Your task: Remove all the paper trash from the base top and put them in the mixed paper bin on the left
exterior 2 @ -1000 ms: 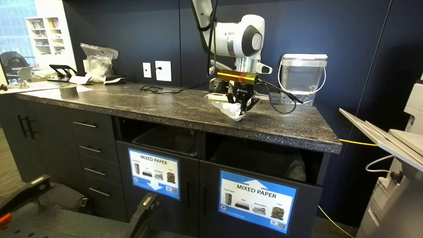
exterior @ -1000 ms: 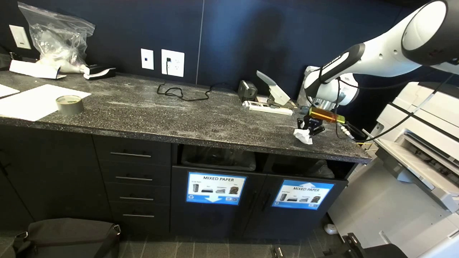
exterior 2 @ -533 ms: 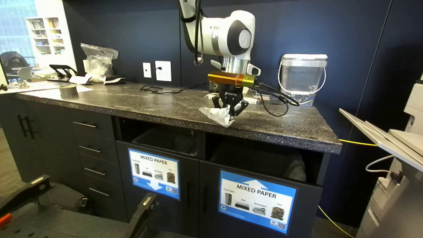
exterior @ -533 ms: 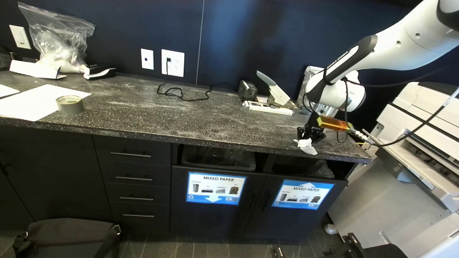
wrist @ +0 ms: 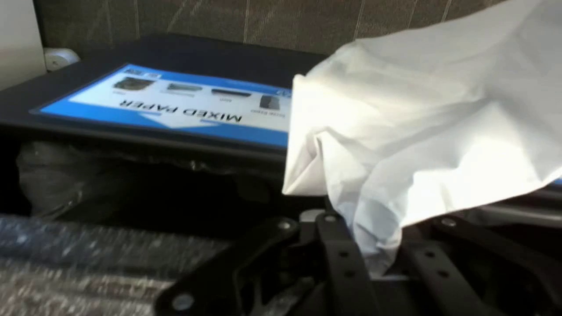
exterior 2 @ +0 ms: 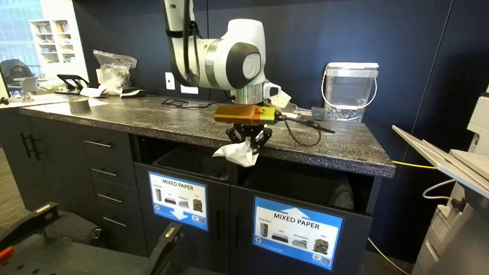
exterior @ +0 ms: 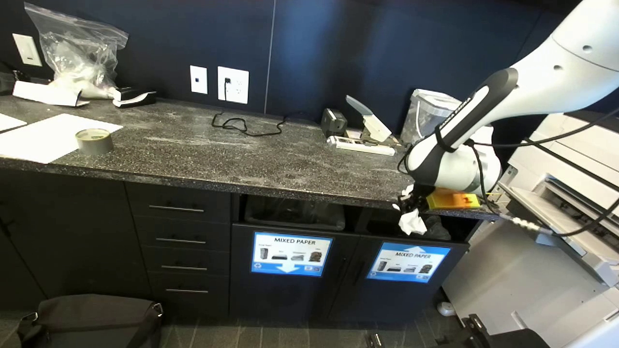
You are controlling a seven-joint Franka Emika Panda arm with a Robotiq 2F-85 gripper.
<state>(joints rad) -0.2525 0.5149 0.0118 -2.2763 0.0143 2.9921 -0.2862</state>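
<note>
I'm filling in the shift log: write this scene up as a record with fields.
Gripper: black two-finger gripper, shut on crumpled white paper scrap
Scrap: past the front edge of the dark speckled stone countertop, not yet binned
On countertop: round grey tape roll, clear plastic zip bag
Below: two blue-and-white MIXED PAPER signs, one arrow down, one up

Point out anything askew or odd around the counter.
The left MIXED PAPER sign looks odd: its arrow points down, away from the left bin showing above it, while the right MIXED PAPER sign points up.
</note>
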